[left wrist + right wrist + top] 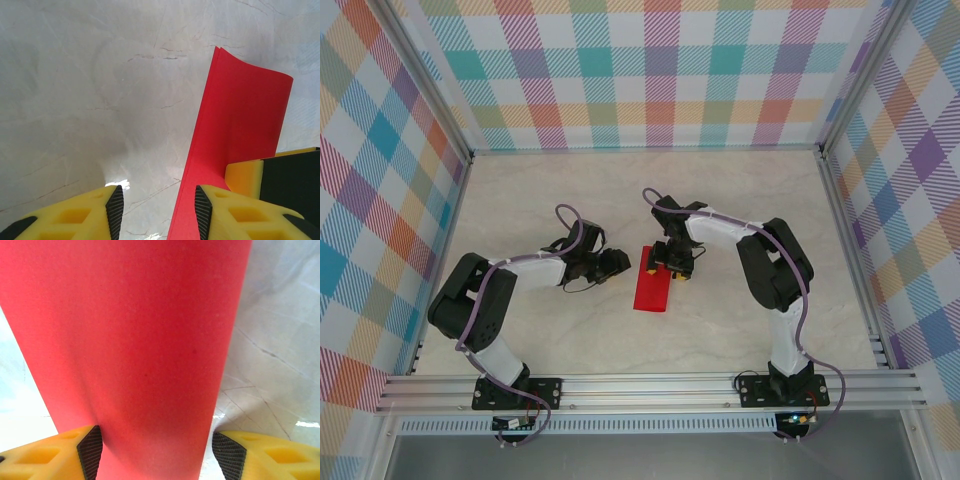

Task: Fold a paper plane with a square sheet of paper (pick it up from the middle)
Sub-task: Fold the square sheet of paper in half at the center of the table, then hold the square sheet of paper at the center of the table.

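Note:
The square sheet of paper (652, 288) lies mid-table as a narrow red strip, its long axis running away from the arms. In the left wrist view the sheet of paper (240, 130) has one layer curling up off the table. My right gripper (672, 266) hangs over the strip's far end, open. Its jaws straddle the red paper's edge: the left pad (91, 450) is over the paper and the right pad (228, 456) stands just clear. My left gripper (611, 262) is open just left of the strip. Its right finger (202, 209) hangs over the paper's near edge.
The marble-patterned table (560, 190) is walled by plaid panels with aluminium posts (848, 215) on three sides. A yellow finger of the right gripper (246, 174) shows close beside my left gripper's right finger.

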